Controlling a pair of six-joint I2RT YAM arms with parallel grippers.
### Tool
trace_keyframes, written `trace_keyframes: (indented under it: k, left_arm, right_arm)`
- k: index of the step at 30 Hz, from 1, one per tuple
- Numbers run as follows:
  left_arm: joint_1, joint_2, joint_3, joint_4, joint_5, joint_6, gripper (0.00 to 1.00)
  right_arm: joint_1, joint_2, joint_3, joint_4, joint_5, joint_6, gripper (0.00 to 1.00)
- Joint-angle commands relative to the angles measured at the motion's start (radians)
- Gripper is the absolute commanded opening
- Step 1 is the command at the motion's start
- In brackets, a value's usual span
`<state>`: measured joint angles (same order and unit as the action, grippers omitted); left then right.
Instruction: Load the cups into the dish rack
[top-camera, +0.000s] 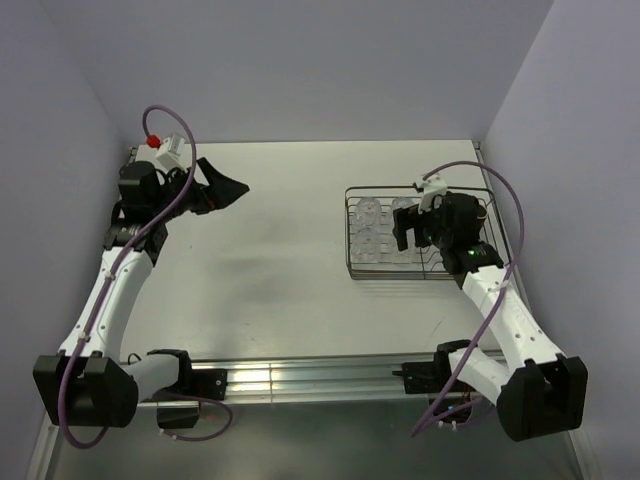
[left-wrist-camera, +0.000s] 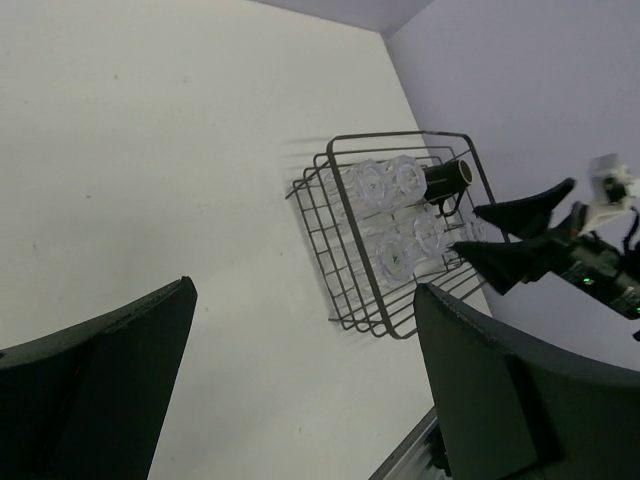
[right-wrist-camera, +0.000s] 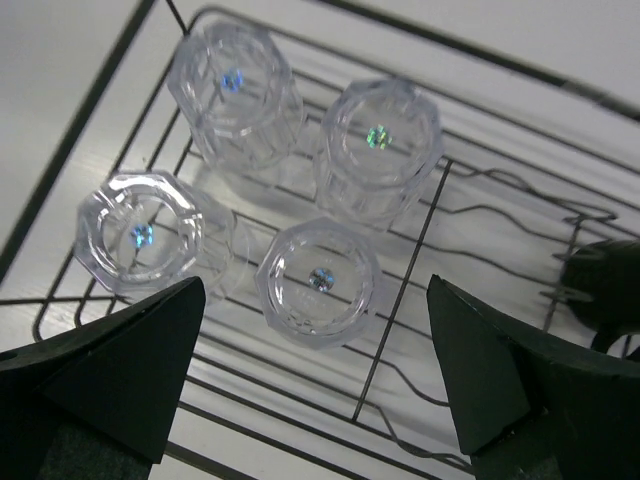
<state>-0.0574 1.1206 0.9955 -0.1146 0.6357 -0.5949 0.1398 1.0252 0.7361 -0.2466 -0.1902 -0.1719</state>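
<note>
White counter (top-camera: 280, 260) carries the dish rack (top-camera: 348, 235). Four clear cups (right-wrist-camera: 320, 280) stand in it just below the right fingers (right-wrist-camera: 312, 300), which are spread wide and hold nothing. A dark mug (right-wrist-camera: 600, 285) sits to their right, half hidden behind one finger and cut off by the frame. Well apart from the rack, the left fingers (left-wrist-camera: 305, 290) are also wide and empty.

Dish rack (top-camera: 349, 240) sits twd the far-right corner of the table (top-camera: 290, 290), long side parallel w/ the far edge. Clear tumblers (top-camera: 367, 213) stand grouped in its left half. R gripper (top-camera: 402, 230) hangs over the rack's middle, pointing left, just beside the tumblers. L gripper (top-camera: 228, 187) is near the far-left corner, well apart from the rack, pointing right.
</note>
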Motion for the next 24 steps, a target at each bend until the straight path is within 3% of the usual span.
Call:
trace_keyframes:
  k: [1, 4, 9, 14, 24]
  left_arm:
    - [0.004, 0.053, 0.11, -0.173, -0.027, 0.086, 0.99]
    - [0.008, 0.131, 0.178, -0.312, -0.013, 0.151, 0.99]
    - [0.05, 0.149, 0.175, -0.345, -0.04, 0.242, 0.99]
    - [0.051, 0.179, 0.221, -0.392, -0.221, 0.308, 0.99]
    - [0.054, 0.124, 0.175, -0.352, -0.323, 0.369, 0.99]
  right_arm:
    - [0.006, -0.062, 0.101, -0.032, 0.041, 0.021, 1.0]
    - [0.003, -0.077, 0.164, -0.06, 0.06, 0.04, 1.0]
    - [-0.008, -0.05, 0.31, -0.125, 0.055, 0.074, 1.0]
    - [-0.008, 0.025, 0.446, -0.192, 0.026, 0.124, 1.0]
    - [-0.008, 0.115, 0.485, -0.132, 0.052, 0.227, 1.0]
